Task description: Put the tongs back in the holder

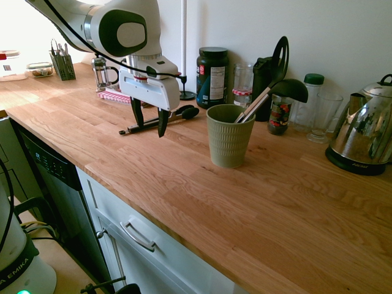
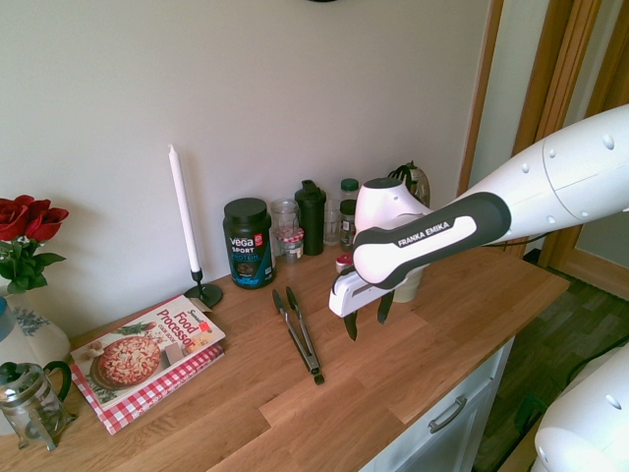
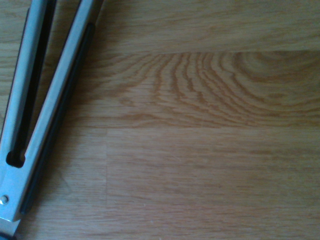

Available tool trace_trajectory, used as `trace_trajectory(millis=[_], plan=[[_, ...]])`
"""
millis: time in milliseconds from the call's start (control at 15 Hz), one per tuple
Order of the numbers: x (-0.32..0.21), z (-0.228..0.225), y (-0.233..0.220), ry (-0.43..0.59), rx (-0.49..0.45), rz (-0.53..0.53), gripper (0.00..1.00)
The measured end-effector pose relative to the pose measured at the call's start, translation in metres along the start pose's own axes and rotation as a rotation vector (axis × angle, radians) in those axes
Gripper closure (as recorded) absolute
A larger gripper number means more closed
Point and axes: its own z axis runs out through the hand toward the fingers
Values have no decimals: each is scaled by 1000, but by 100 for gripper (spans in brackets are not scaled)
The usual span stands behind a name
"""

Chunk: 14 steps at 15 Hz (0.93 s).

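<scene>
Tongs [image 2: 298, 330] flat, black tips toward wall.

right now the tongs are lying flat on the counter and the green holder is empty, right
Not quite: the holder is not empty. A black ladle already stands in it, as the first exterior view shows. The tongs do lie flat on the counter.

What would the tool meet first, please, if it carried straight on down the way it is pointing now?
Most likely the bare wooden countertop. The open tool points straight down, and the tongs lie flat just to one side of it; the wrist view shows mostly wood beneath. Depth is uncertain, so one finger might clip them.
</scene>
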Motion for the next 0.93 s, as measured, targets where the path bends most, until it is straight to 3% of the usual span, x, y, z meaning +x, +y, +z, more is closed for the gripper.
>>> trace_trajectory(millis=[267, 533, 933], plan=[[13, 0, -11, 25, -15, 4, 0], [23, -15, -83, 98, -44, 86, 0], [13, 3, -178, 124, -36, 142, 0]])
